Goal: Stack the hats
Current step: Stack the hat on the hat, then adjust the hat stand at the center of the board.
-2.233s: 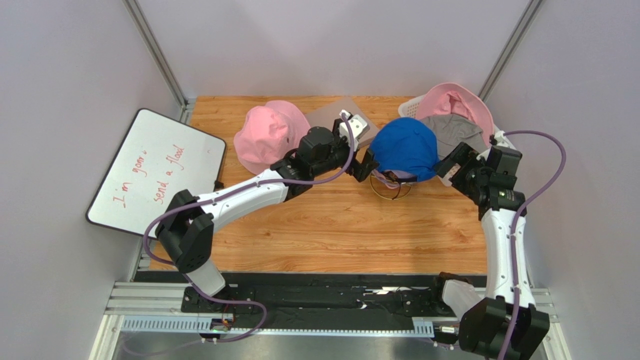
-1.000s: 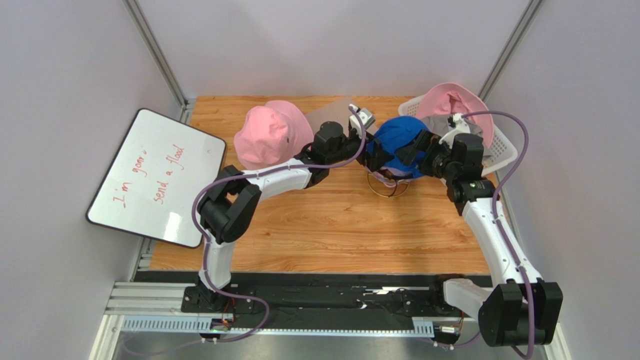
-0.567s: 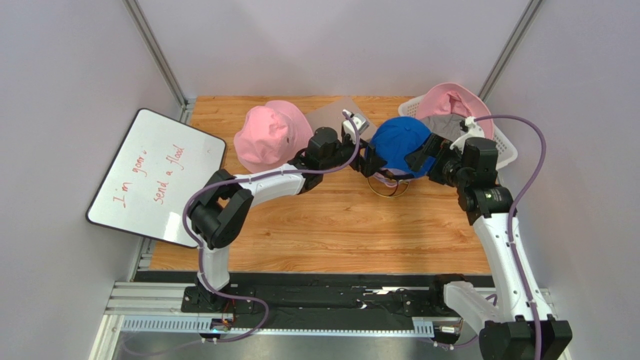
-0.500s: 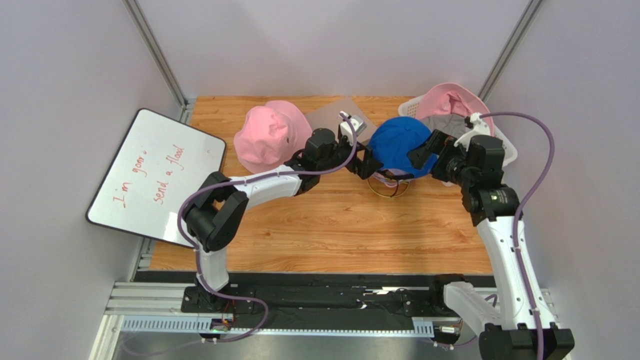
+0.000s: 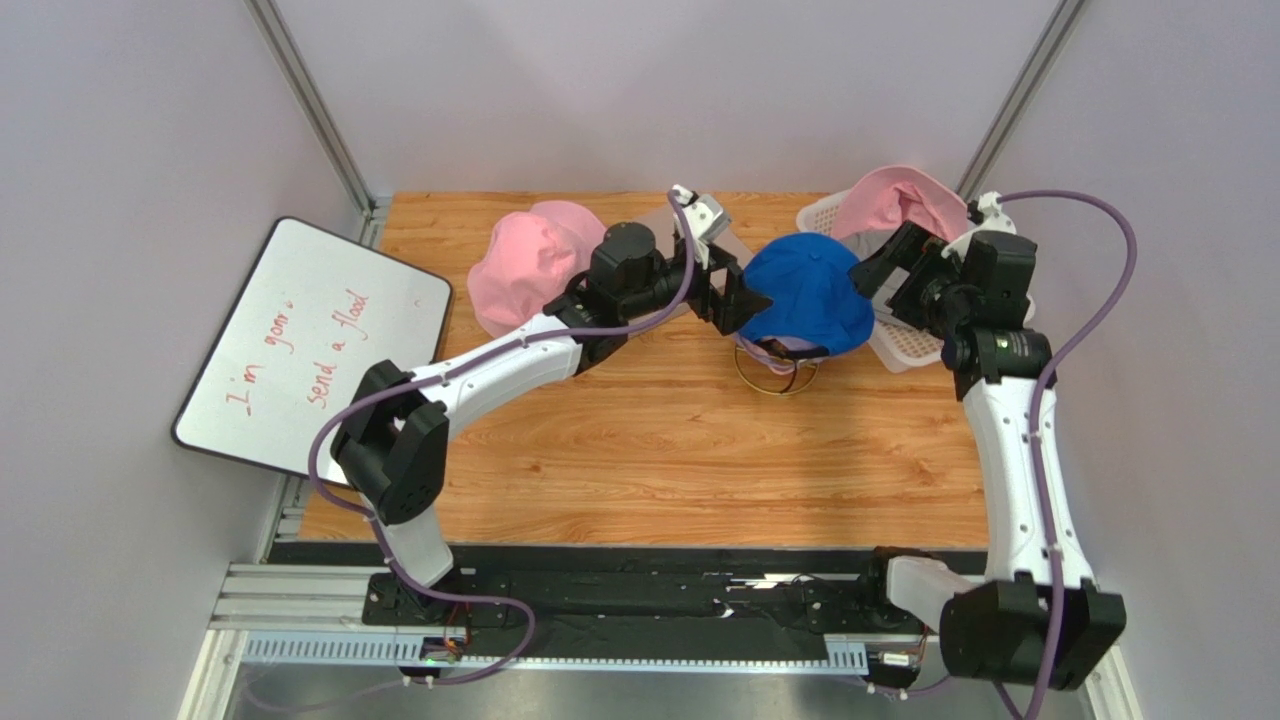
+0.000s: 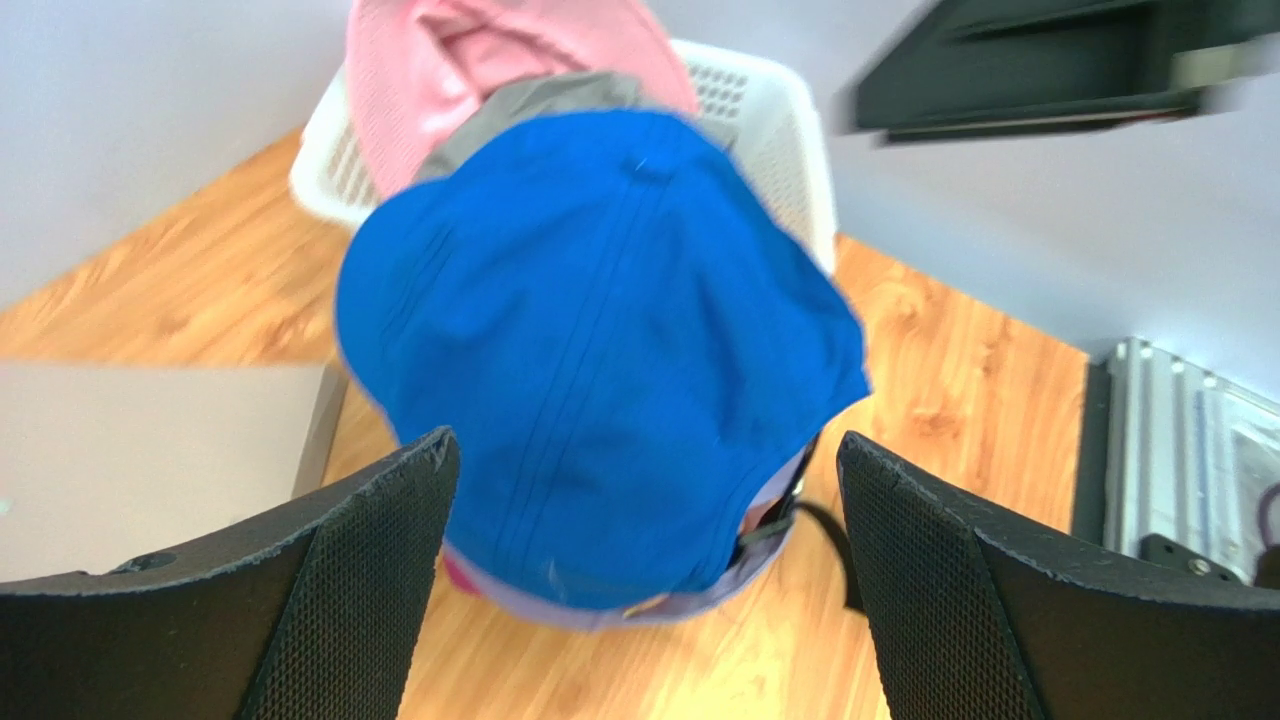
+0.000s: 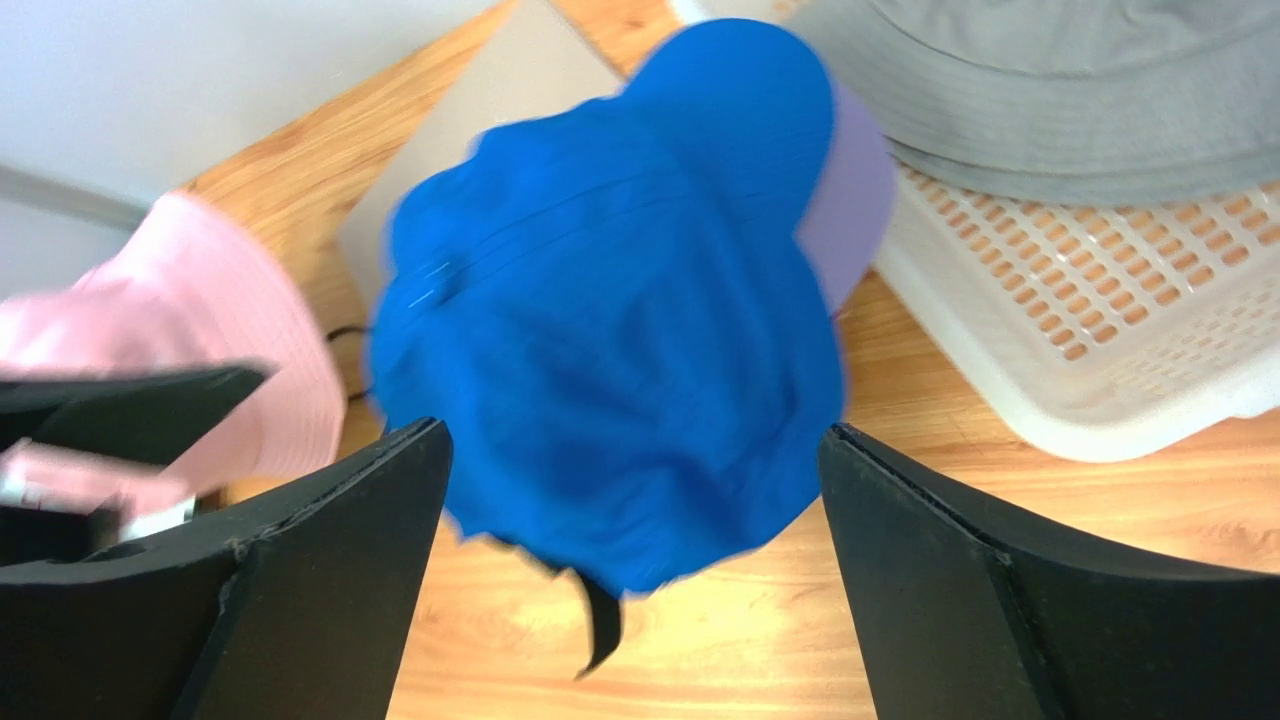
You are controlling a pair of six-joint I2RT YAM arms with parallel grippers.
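Note:
A blue baseball cap [image 5: 807, 293] tops a stack of hats on a wire frame [image 5: 775, 378] at the table's middle back. A lavender edge [image 6: 601, 612] and a bit of magenta [image 6: 458, 578] show under the blue cap [image 6: 601, 345]. My left gripper [image 5: 732, 288] stands open just left of it, jaws wide on either side, holding nothing. My right gripper [image 5: 888, 281] is open just right of the cap [image 7: 616, 300], also holding nothing. A pink bucket hat [image 5: 526, 270] sits to the left. A grey hat [image 7: 1052, 90] and a pink hat [image 5: 902, 203] lie in the white basket [image 7: 1082, 345].
A flat grey board [image 5: 669, 225] lies behind the stack. A whiteboard with red writing [image 5: 308, 353] leans at the left edge. The basket [image 5: 914, 348] sits against the right wall, close under my right wrist. Grey walls close in on three sides.
The right gripper has drawn back from the blue cap toward the basket; the left stays close to the cap. The right jaws opened a little wider. The cap stays on the stack.

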